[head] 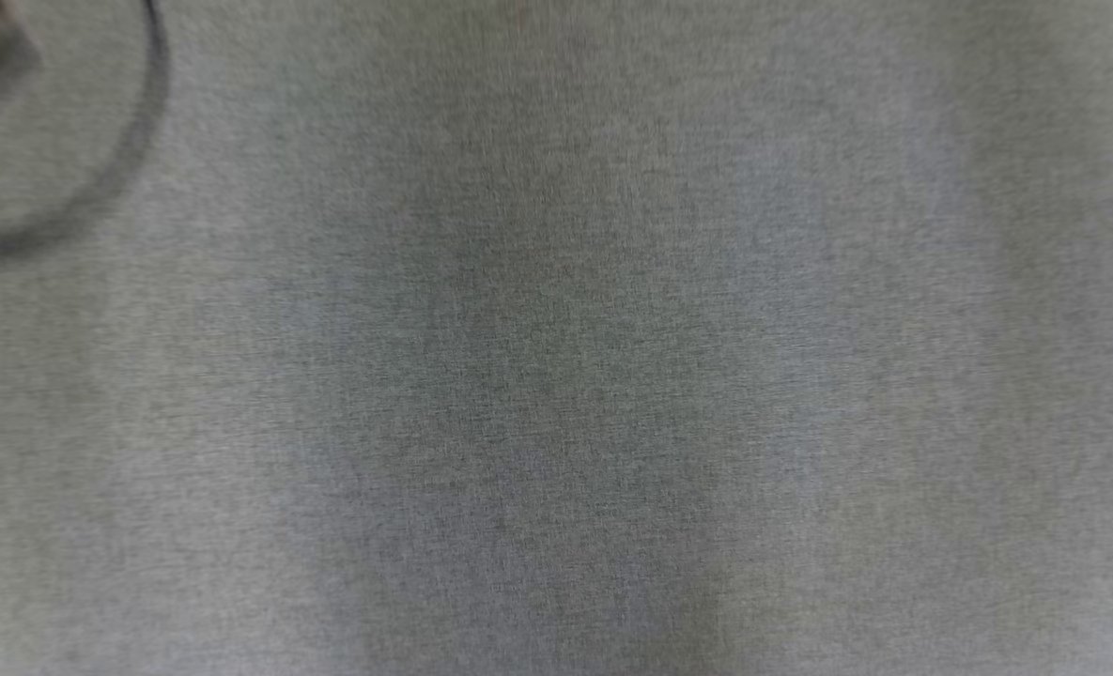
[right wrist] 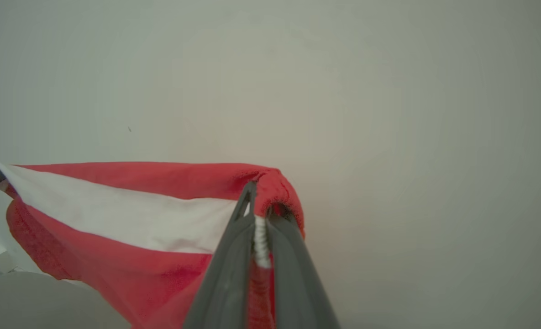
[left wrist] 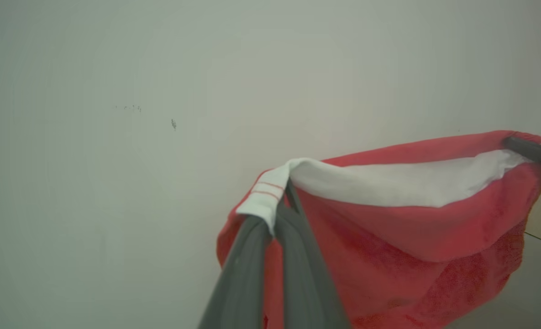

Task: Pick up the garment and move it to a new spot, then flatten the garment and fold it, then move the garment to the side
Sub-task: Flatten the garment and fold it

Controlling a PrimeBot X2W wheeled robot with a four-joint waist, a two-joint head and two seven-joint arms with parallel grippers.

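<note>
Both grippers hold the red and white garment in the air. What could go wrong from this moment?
1. The left gripper seems to pinch the garment only at its white edge, so it might slip out.
2. The garment sags between it and the right gripper, so it may land bunched.
3. The head view is blurred, so aiming the placement looks hard.

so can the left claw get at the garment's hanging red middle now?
Probably not: the left claw is shut on a white corner of the garment, the right claw on the other end. It would have to let go first.
</note>
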